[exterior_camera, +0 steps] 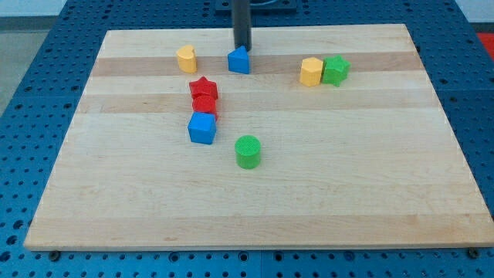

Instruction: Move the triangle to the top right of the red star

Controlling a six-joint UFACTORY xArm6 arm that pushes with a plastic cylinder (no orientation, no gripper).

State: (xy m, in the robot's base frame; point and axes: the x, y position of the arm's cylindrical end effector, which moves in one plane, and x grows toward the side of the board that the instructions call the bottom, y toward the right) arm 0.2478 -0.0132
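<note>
- Wooden board (309, 193), pale with light stripes, lies on a blue perforated table (23, 77); all blocks stand on the board.
- I carry no jaws at all, only a straight dark rod, so nothing is gripped or held.
- My tip (243, 48) is at the view's top, just above and behind the blue triangle (239, 60); it seems to touch the block, but I cannot tell for sure.
- The blue triangle looks like a small blue prism with a pointed top, standing upright, up and to the view's right of the red star (204, 88).
- Just below the red star, touching it, sits another red block (205, 106); its shape is partly hidden.
- Below that is a blue cube (202, 128), and further down right a green cylinder (248, 151).
- A yellow heart (186, 59) stands left of the triangle.
- Well to the right, a yellow block (311, 72) and a green block (335, 69) touch each other.
- The rod's upper part is cut off by the view's top.
</note>
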